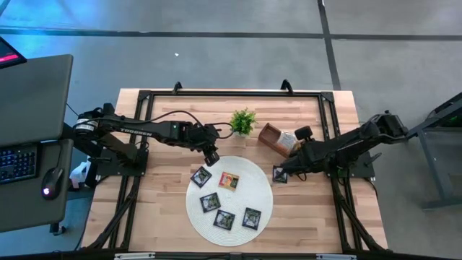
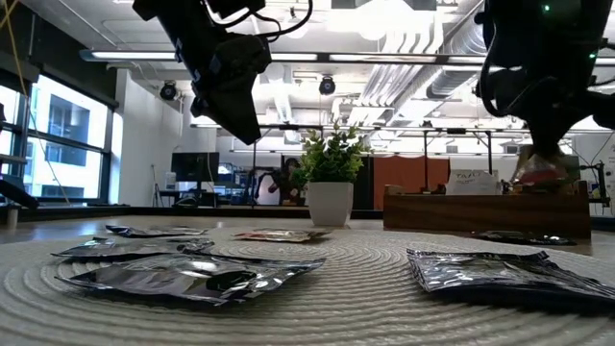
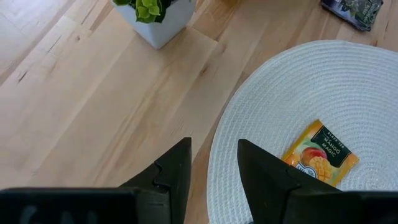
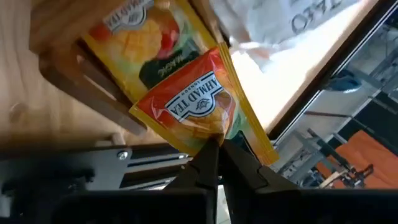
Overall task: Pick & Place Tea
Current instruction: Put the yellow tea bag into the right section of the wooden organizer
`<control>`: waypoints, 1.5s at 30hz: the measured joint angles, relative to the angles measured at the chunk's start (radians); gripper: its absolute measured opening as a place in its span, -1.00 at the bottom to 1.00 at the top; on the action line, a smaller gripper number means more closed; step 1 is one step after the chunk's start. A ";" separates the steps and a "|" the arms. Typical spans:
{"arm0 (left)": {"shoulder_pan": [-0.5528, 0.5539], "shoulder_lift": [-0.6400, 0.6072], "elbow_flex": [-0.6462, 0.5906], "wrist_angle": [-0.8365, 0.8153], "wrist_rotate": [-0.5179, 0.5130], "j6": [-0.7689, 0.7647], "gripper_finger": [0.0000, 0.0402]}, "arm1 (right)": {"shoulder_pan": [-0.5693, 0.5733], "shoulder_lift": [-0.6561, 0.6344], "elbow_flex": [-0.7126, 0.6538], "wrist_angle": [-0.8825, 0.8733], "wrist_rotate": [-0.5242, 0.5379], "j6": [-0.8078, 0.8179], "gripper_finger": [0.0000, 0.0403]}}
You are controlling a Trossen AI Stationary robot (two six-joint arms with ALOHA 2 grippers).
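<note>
Several black tea sachets (image 1: 210,201) and one orange-and-white sachet (image 1: 229,180) lie flat on the round white woven mat (image 1: 249,173). Another black sachet (image 1: 280,174) lies on the wood just off the mat's right side. My right gripper (image 4: 214,143) is at the wooden tray (image 1: 271,137), shut on an orange-red sachet (image 4: 193,102). A yellow mango sachet (image 4: 134,37) sits in the tray behind it. My left gripper (image 3: 214,165) hovers open above the mat's far-left rim, with the mango sachet (image 3: 320,154) on the mat just beside its fingers. My right gripper pinches the orange-red sachet between its two fingertips at one edge (image 4: 210,132). The sachet stands out beyond the fingers, over the wooden tray's end (image 4: 81,81) and across the yellow sachet. Whether it still touches the tray, I cannot tell.
A small green plant in a white pot (image 1: 243,121) stands at the far side between the two grippers. The black frame rails (image 1: 231,94) run around the table's edges. A pale paper slip (image 1: 287,137) sits in the tray. Bare wood lies near the mat's left (image 1: 159,209).
</note>
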 joint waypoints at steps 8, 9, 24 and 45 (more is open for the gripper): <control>0.000 0.000 0.000 0.001 0.000 0.000 -0.36 | 0.007 0.000 -0.044 0.092 -0.019 -0.051 -0.96; 0.000 0.000 0.000 0.001 0.000 0.000 -0.36 | 0.007 0.000 -0.057 0.092 -0.016 -0.053 -0.94; 0.000 0.000 0.000 0.002 0.000 -0.022 -0.36 | 0.007 -0.001 -0.077 0.148 -0.043 -0.071 -0.43; -0.184 0.000 -0.134 0.213 0.256 -0.097 -0.36 | 0.107 0.048 -0.086 1.488 -0.251 0.087 -0.30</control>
